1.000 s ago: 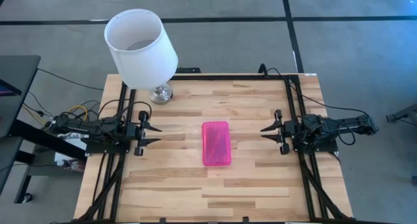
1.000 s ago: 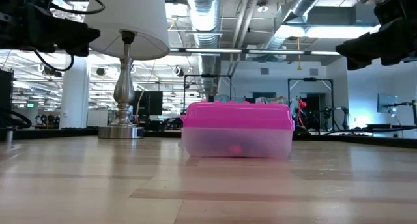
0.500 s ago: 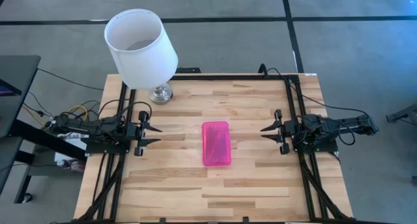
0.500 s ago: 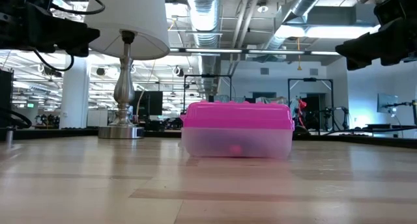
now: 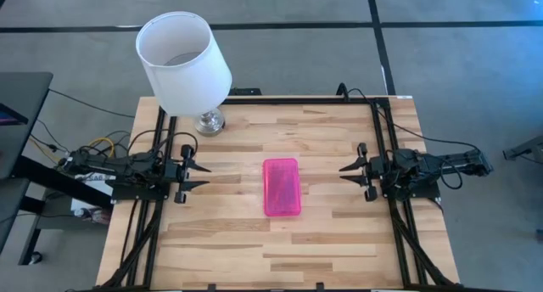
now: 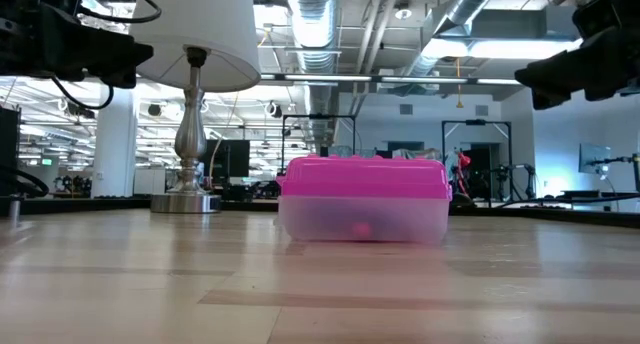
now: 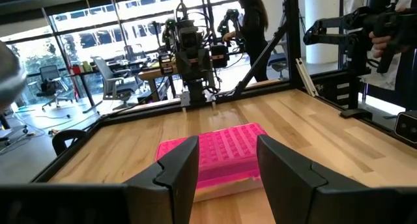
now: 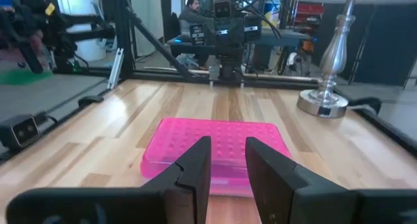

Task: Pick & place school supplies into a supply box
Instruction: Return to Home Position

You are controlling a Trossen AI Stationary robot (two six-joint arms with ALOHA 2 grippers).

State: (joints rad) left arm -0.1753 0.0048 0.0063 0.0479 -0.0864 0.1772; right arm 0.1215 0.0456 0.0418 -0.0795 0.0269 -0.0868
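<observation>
Zero movement since the frames a second back, honestly. Same poses, same everything.

Small flat plastic supply box with the bright pink lid and clear base (image 5: 282, 187): lid down, lying flat on the pale wood-plank worktop (image 5: 322, 233), roughly mid-surface. No loose pens, pencils or scissors anywhere around the box. Something pinkish blurring through the clear base in the low view, too vague to name.

Left dark two-finger hand (image 5: 204, 176): parked well to the left of the box, pointing at it, fingers spread, gripping nothing. Right dark two-finger hand (image 5: 343, 173): mirrored, well to the right of the box, fingers parted by a narrower gap, also empty. Both raised off the wood, going by the low view. White-shaded table lamp with a silver base (image 5: 182, 58): diagonally off from the box on the left arm's side, near the worktop's edge, not touching either arm.

Looks like pretty much the tail end of the homing step, packing seemingly done. To finish it well: pull straight back away from the box, no dipping, no swinging across it. Keep fingers loose so as not to snag the lid. On the left side, mind the lamp stem when folding the arm in. Slow and symmetrical, then stop dead once tucked.
</observation>
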